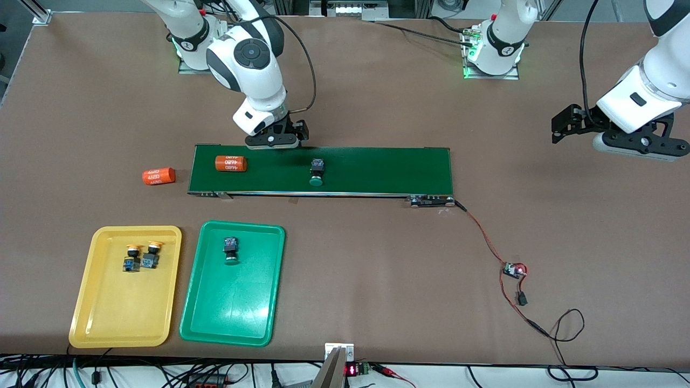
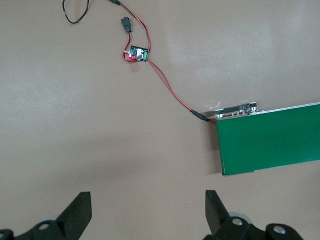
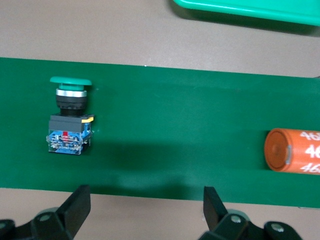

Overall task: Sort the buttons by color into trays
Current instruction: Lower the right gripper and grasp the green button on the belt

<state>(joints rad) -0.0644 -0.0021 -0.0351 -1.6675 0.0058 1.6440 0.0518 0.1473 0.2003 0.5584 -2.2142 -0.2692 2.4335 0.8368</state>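
Front view: brown table (image 1: 377, 81) (cables along edge)

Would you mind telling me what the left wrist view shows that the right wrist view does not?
Only the left wrist view shows the red wires, the small circuit board and the conveyor belt's roller end. Only the right wrist view shows the green-capped button and the orange cylinder lying on the belt, plus the green tray's edge. Both show the belt, the brown table and an open hand: left hand, right hand.
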